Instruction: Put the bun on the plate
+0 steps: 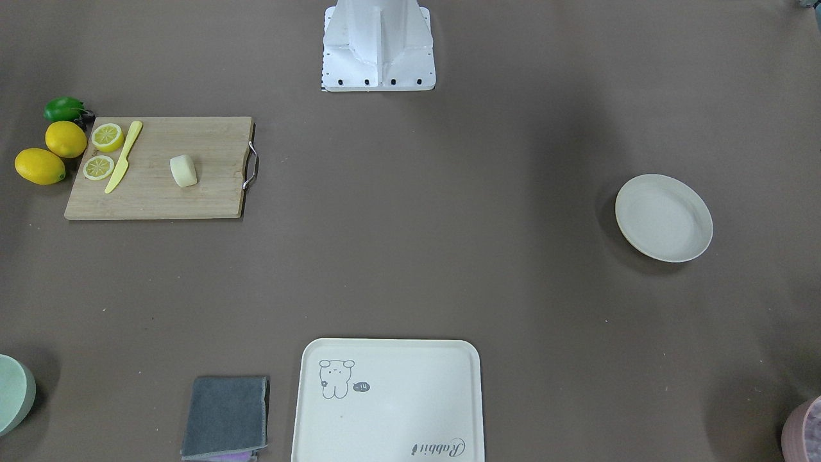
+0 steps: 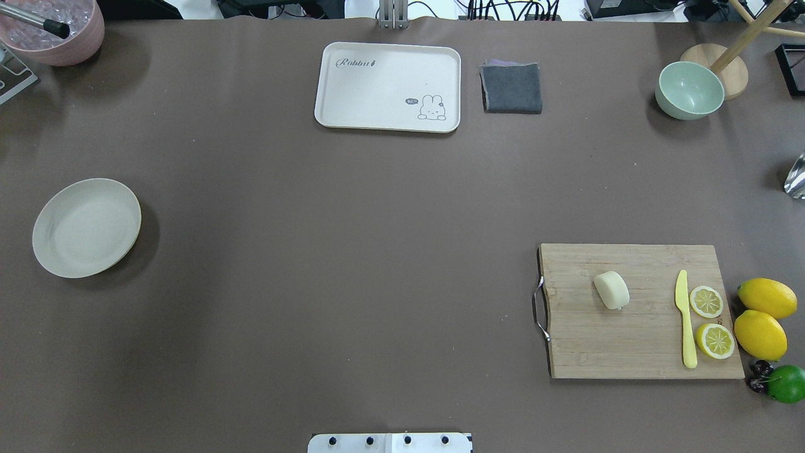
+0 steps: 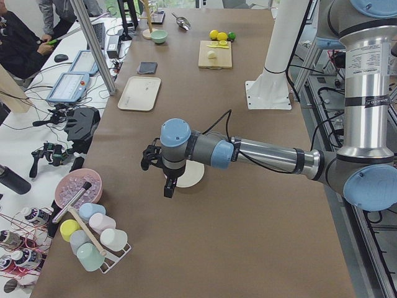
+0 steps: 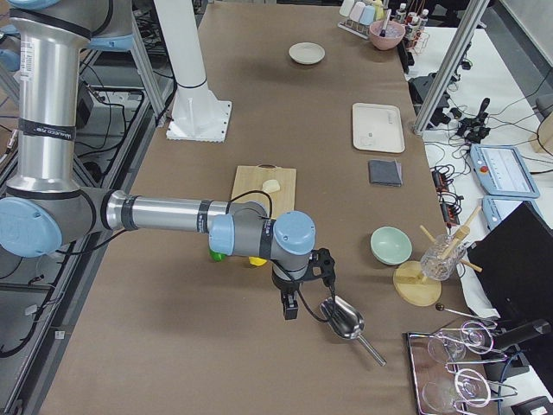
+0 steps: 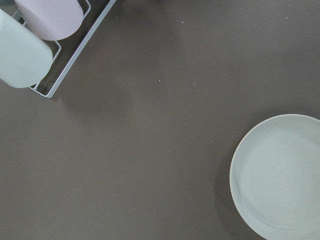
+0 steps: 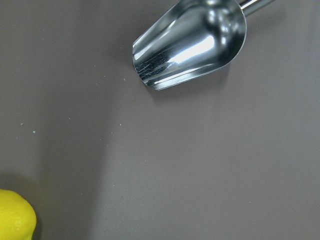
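The bun (image 2: 611, 289) is a pale cream lump lying on a wooden cutting board (image 2: 629, 340) on the table's right side; it also shows as the bun (image 1: 183, 171). Far across the table, the off-white round plate (image 2: 87, 227) sits bare, and the left wrist view shows the plate (image 5: 280, 175) at lower right. My left gripper (image 3: 167, 186) hangs above the table beside the plate, seen only from the side, so I cannot tell its state. My right gripper (image 4: 291, 307) hovers past the lemons near a metal scoop (image 6: 190, 45); I cannot tell its state either.
On the board lie a yellow knife (image 2: 685, 327) and two lemon slices (image 2: 706, 301). Two lemons (image 2: 761, 333) and a lime (image 2: 786, 384) sit beside it. A cream tray (image 2: 388, 87), grey cloth (image 2: 512, 88) and green bowl (image 2: 689, 90) line the far edge. A cup rack (image 5: 45, 45) stands near the plate.
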Tool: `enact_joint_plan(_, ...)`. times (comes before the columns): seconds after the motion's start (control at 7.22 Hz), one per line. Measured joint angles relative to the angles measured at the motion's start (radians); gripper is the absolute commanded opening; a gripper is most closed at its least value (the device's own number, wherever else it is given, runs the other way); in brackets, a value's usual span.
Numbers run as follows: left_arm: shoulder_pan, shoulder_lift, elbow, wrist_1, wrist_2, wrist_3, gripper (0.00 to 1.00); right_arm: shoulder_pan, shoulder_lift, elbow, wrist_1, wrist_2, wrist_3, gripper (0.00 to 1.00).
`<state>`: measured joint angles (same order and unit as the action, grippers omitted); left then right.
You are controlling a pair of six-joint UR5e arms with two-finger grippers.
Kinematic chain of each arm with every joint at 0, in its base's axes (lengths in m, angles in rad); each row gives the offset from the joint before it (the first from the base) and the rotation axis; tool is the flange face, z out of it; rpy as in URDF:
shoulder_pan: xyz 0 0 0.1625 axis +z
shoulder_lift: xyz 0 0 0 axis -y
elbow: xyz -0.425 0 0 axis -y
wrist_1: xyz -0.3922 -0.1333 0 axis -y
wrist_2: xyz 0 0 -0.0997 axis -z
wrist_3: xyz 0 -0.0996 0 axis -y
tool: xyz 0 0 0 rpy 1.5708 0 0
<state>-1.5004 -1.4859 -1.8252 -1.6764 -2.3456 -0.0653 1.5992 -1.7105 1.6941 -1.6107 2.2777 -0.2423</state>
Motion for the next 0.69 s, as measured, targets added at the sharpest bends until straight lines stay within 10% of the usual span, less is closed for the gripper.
enact_joint_plan(0.69, 0.007, 0.021, -0.002, -0.005, 0.002, 0.001, 0.98, 0.0, -0.001, -0.014, 0.0, -0.001, 0.0, 1.0)
